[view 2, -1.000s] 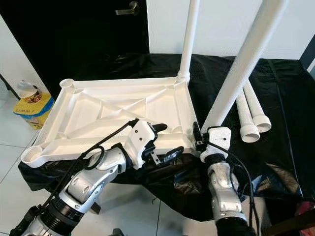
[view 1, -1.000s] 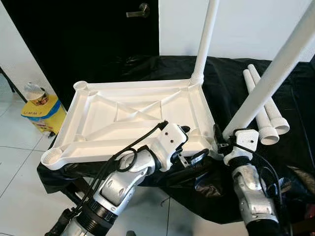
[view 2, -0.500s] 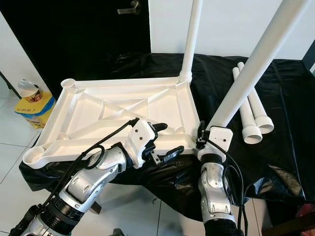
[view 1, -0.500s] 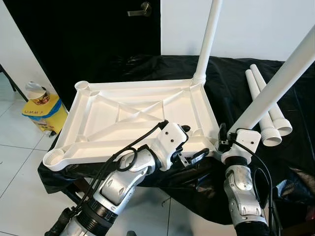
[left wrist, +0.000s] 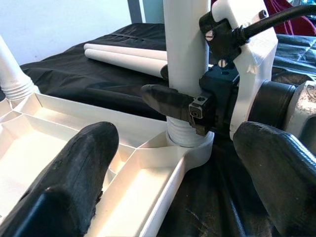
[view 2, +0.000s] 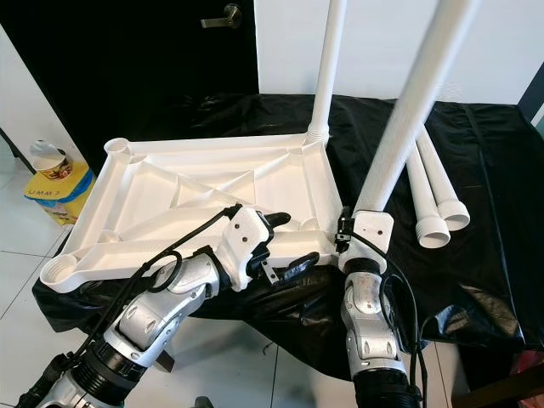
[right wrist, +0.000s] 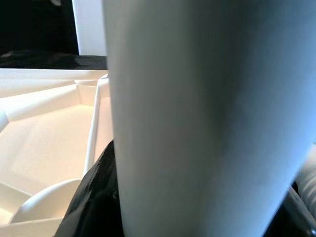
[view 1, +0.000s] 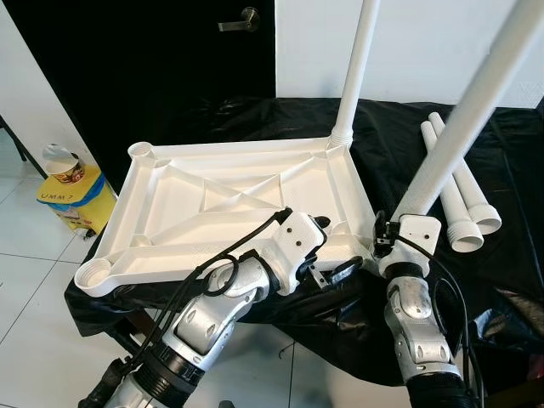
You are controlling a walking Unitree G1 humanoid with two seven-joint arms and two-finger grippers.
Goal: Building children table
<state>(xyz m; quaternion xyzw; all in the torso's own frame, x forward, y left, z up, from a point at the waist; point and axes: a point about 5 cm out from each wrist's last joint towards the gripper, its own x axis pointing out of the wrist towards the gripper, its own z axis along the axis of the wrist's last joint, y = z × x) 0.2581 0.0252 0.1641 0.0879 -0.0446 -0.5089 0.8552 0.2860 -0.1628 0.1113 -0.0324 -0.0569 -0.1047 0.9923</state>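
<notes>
Here we note the white tabletop lying upside down, ribbed underside up, on a surface draped in black plastic sheeting. One white leg stands upright in the far right corner socket. Our right gripper is clamped on a second leg near its lower end; the threaded foot of that leg sits in the near right corner socket, and the leg stands about upright. Our left gripper rests at the near edge of the tabletop just beside that socket, its fingers spread apart and holding nothing. Two spare legs lie side by side on the sheeting, to the right of the tabletop and well apart from it. The two left corner sockets are open. Room: a black door with a metal lever handle behind the surface, a white wall to its right, pale floor tiles, and a yellow box with a tin on the floor at left.
</notes>
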